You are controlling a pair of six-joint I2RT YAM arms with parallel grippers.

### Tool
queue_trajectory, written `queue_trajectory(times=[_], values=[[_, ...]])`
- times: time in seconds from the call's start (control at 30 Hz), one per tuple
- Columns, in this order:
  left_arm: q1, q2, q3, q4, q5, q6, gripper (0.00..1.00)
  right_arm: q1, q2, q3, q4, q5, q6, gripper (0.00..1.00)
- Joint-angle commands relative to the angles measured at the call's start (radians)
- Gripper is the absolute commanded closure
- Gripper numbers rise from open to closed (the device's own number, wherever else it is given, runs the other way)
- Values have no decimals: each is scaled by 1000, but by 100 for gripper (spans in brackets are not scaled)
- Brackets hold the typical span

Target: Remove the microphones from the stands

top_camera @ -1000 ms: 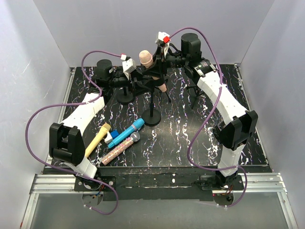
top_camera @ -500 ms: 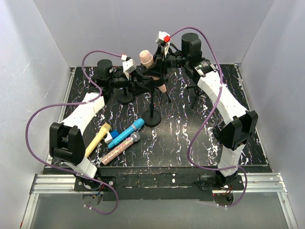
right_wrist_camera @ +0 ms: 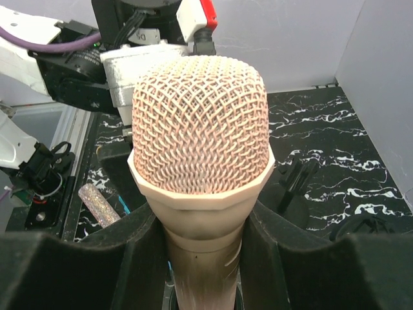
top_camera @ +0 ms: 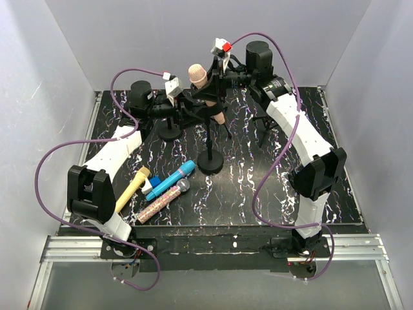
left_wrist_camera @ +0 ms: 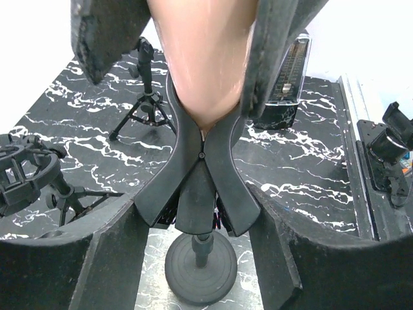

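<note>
The pink microphone (top_camera: pixel 197 74) sits tilted in the black clip (left_wrist_camera: pixel 200 168) of a round-based stand (top_camera: pixel 211 161). Its mesh head fills the right wrist view (right_wrist_camera: pixel 200 123). My right gripper (top_camera: pixel 213 90) is shut on the microphone's body just below the head, with a finger (right_wrist_camera: pixel 84 271) on each side. My left gripper (top_camera: pixel 192 108) is open around the clip from the left, its fingers (left_wrist_camera: pixel 71 271) flanking the clip's lower part. The microphone's body (left_wrist_camera: pixel 203 58) shows above the clip, between the right gripper's fingers.
A second round-based stand (top_camera: pixel 169 132) is behind the left arm. A tripod stand (top_camera: pixel 264 132) is at the back right and a shock-mount stand (left_wrist_camera: pixel 22 177) at the back middle. Yellow (top_camera: pixel 132 188), blue (top_camera: pixel 171 180) and glittery (top_camera: pixel 158 205) microphones lie at the front left.
The stand's base has slid slightly right and nearer. The microphone's head and my right gripper have shifted a little up. My right gripper keeps its hold.
</note>
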Motion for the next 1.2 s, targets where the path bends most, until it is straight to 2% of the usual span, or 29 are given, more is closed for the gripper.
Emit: queue_trajectory(times=[0.0, 0.4, 0.47, 0.53, 0.6, 0.63, 0.73, 0.83, 1.03, 1.17], values=[[-11, -13, 14, 43, -14, -1, 43, -9, -51, -57, 33, -36, -21, 99], [-15, 17, 41, -45, 9, 91, 41, -23, -47, -73, 22, -38, -35, 99], [-15, 22, 49, -43, 17, 83, 52, -23, -48, -74, 22, -38, -35, 99], [-17, 33, 61, -43, 29, 66, 77, -23, -45, -74, 23, -42, -34, 99], [-15, 33, 63, -40, 37, 50, 95, -21, -47, -74, 25, -42, -32, 99], [-15, 33, 60, -29, 36, 40, 100, -23, -48, -74, 28, -42, -29, 99], [-15, 28, 46, 15, 29, -4, 100, -24, -52, -73, 36, -46, -19, 99], [-15, 34, 50, -9, 22, -4, 100, -24, -56, -36, 121, -33, 85, 99], [-17, 34, 41, -29, 8, -1, 100, -15, 16, 260, 220, 42, 216, 99], [-15, 42, 52, -43, 8, 8, 100, -4, 13, 317, 284, 132, 233, 99]])
